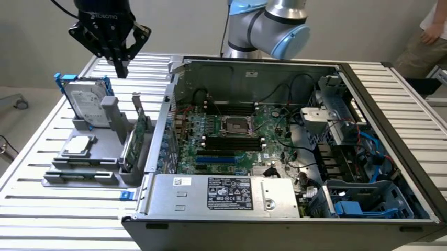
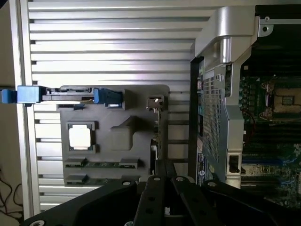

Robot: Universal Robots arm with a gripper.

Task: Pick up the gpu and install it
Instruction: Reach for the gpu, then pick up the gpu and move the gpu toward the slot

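I have the hand (image 1: 122, 70) closed and empty above the counter (image 1: 63, 204); the gpu (image 1: 137, 137), at its 6 o'clock, stands ungrasped in the grey holder (image 1: 91, 157)

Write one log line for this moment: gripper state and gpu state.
gripper: shut, empty, over holder | gpu: upright in holder, not picked

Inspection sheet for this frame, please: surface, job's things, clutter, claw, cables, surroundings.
Surface: slatted metal table carrying a grey holder and an open computer case.
Job's things: gpu stands on edge in the holder, beside the case; not installed.
Clutter: hard drive, square chip, memory sticks in the holder.
Claw: claw shut, empty, above the holder.
Cables: wiring inside the case.
Surroundings: person at the exterior view's right edge.
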